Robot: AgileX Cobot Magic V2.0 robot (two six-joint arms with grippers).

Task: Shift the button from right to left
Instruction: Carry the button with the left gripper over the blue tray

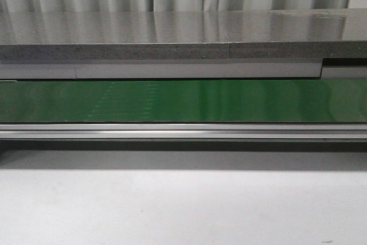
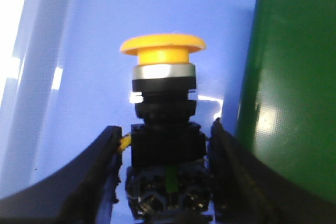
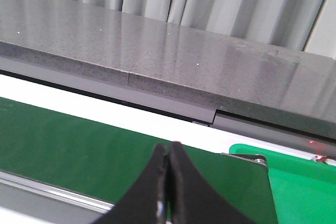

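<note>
Left gripper (image 2: 165, 182) jaws closed on the button (image 2: 164, 124), pinching its dark blocky body below the yellow cap, over a blue surface (image 2: 79, 51). Looks rigid, light; body flats grip best. Right gripper (image 3: 168, 182) jaws closed, empty, over green belt (image 3: 79, 145).

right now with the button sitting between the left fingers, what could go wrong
1. The left gripper flanks only the dark lower body of the button; whether the fingers actually press it is unclear, so it might tip or slip, being top-heavy with its yellow cap.
2. A green tin stands close beside it, so a sideways swing could clip it.
3. The front view shows neither arm nor button.
</note>
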